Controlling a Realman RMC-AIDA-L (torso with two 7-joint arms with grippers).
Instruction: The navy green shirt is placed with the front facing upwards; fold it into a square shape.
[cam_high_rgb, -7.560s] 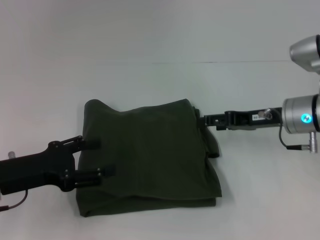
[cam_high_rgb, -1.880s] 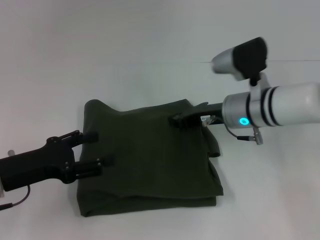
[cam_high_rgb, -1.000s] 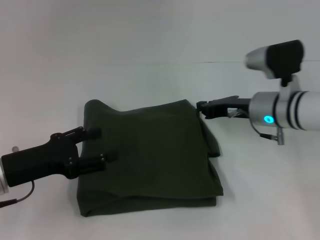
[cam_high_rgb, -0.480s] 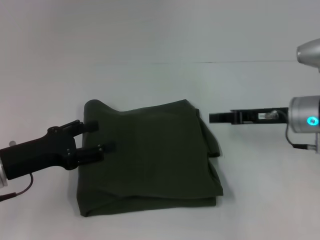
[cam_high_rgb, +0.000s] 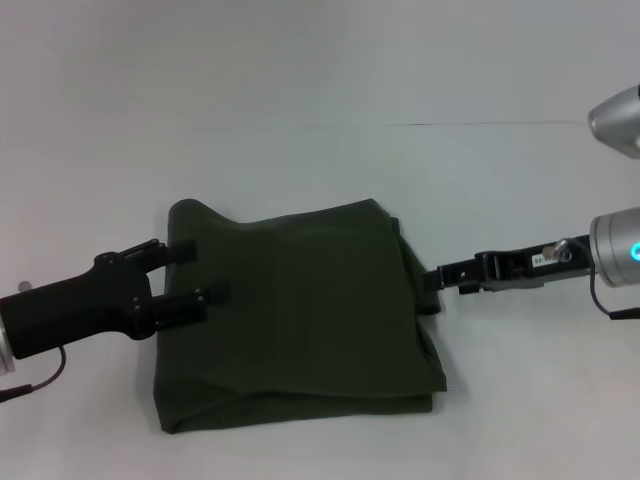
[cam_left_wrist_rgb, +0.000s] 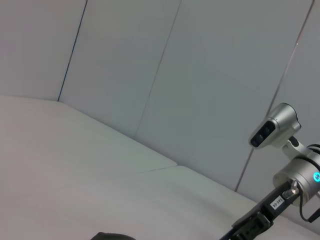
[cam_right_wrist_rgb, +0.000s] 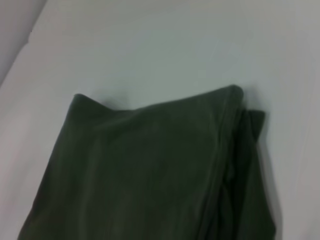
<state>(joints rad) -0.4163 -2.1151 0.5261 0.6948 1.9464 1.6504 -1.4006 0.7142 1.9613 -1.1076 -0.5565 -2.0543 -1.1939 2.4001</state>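
Left gripper (cam_high_rgb: 192, 272) sits over the left edge of the dark olive-green cotton shirt (cam_high_rgb: 300, 310), fingers spread apart with nothing between them. The shirt's already a roughly square bundle in the middle of the white worktop (cam_high_rgb: 320, 150), so I'd say we're at the final tidying step. Right gripper (cam_high_rgb: 432, 279) is just at the shirt's right edge, where loose layers stick out; can't tell if it's open. Next move probably means tucking that flap.
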